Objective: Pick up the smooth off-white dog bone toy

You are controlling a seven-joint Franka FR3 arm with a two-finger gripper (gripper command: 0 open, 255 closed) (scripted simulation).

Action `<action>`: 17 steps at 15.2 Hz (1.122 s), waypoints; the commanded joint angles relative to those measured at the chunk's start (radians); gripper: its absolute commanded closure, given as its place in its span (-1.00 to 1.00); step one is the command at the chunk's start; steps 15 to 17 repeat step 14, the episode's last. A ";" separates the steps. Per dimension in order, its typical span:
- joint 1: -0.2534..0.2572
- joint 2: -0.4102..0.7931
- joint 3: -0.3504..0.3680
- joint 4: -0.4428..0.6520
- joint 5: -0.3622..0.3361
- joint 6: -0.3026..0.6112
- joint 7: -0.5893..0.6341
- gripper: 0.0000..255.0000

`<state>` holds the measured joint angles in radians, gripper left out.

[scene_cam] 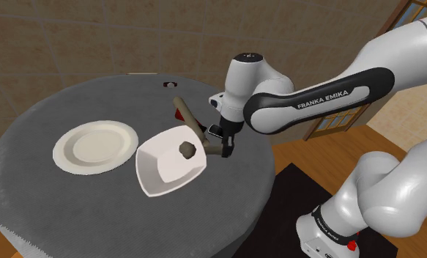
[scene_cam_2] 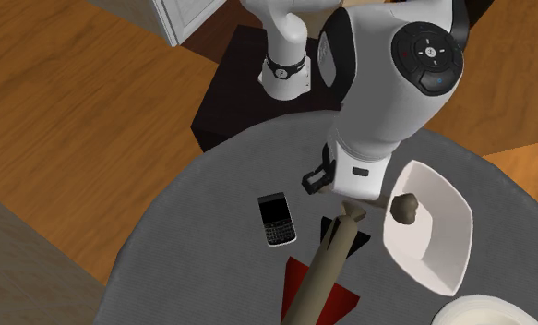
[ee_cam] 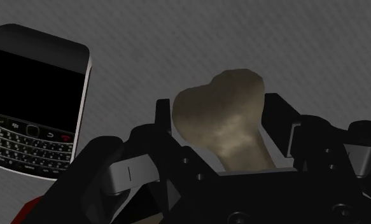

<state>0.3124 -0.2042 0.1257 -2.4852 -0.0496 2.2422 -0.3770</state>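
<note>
As the gripper clasps it, the smooth bone shows lobes.

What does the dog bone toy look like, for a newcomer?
On the grey table, look beside the white square bowl, at the black hand. The dog bone toy is the long dull-tan stick with knobbed ends, clasped there; the nearby phone is flat and black.

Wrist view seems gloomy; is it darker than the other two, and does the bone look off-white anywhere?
Wrist view: dim, the bone in the pincer murky grey-brown. Shoulder view: brighter, plate and bowl clean white, the bone drab tan. Second exterior view: arm brightly lit, bone tan there too.
</note>
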 commanded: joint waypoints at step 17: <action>0.004 -0.090 -0.006 0.100 0.016 -0.189 -0.019 1.00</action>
